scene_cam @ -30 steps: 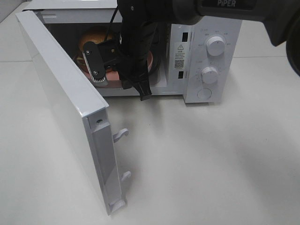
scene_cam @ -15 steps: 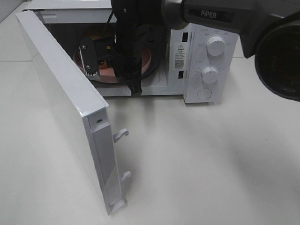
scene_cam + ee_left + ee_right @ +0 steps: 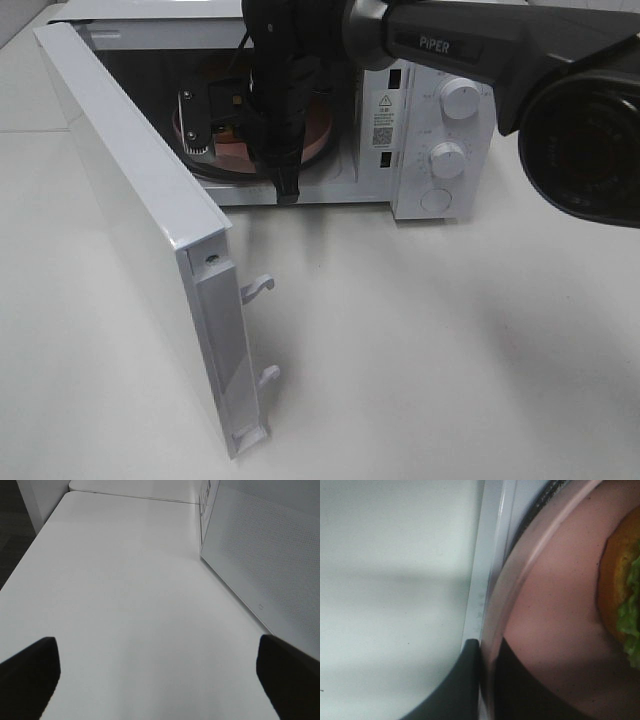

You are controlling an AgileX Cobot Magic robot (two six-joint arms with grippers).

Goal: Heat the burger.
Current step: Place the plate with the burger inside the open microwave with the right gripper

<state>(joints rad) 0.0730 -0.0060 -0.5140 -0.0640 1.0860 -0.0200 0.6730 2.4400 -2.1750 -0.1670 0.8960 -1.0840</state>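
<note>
Plate (image 3: 550, 610) deeper in open microwave (image 3: 440, 110); right fingers (image 3: 455, 690) tight on rim, left fingers (image 3: 27, 675) wide.

Ext high, faces microwave (image 3: 420, 190); R wrist close on plate (image 3: 555, 605); L over table (image 3: 125, 580)

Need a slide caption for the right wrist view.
Right gripper pinches the pink plate by its rim, burger aboard, at the microwave front edge.

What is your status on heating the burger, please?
Right gripper shut on pink plate rim, inside microwave. Left gripper open over table. Burger on plate. Door wide open.
</note>
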